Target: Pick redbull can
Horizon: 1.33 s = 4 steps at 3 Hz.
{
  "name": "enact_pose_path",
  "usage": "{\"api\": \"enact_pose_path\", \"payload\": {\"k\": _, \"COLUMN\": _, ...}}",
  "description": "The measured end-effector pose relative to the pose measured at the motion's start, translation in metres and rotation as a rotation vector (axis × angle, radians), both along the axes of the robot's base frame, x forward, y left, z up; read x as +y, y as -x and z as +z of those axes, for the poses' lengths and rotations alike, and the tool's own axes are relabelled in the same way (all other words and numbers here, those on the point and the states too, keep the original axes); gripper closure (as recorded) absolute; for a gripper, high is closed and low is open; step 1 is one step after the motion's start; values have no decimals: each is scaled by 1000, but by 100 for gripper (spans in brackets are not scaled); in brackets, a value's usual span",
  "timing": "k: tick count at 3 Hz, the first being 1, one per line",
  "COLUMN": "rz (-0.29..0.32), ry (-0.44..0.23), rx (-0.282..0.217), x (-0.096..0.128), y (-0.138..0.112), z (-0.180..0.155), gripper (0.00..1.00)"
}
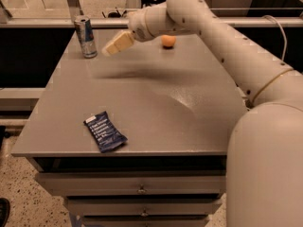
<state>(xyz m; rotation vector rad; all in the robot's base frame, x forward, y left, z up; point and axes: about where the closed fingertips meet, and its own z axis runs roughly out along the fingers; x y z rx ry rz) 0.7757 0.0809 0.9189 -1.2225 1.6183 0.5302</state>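
Gripper [107, 51]: held above the far-left part of the table [156, 108], at the end of the arm [222, 41], which reaches in from the near right. It is tilted, with the tip pointing left and slightly down. Open or clenched: cannot tell, as it shows only as a single pale wedge. It holds nothing that can be seen.

Can [85, 37]: upright on the table just left of the gripper tip, near the far-left corner. A clear gap lies between tip and can, so no contact. The can's silver top sits a little higher in view than the tip. Body is blue and silver.

Shadow [125, 72]: a soft dark band on the table surface, below the gripper and nearer the camera.

Orange ball [168, 41]: on the table to the right of the gripper, in full view.

Wrapper [105, 131]: flat, dark blue, well apart from the gripper, towards the near edge of the table, lying at a slant.

Drawers [137, 189]: under the table top, fronts closed.
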Motion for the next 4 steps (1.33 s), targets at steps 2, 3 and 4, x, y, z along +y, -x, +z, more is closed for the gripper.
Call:
{"api": "enact_pose_path", "payload": {"k": 2, "rz": -12, "ry": -78, "rx": 14, "x": 67, "y": -52, "z": -14, "gripper": 0}}
{"api": "enact_pose_path", "payload": {"k": 3, "rz": 26, "ry": -110, "rx": 33, "x": 98, "y": -51, "z": -12, "gripper": 0}}
{"api": "enact_pose_path", "payload": {"k": 4, "rz": 72, "ry": -126, "rx": 61, "x": 126, "y": -41, "z": -15, "gripper": 16}}
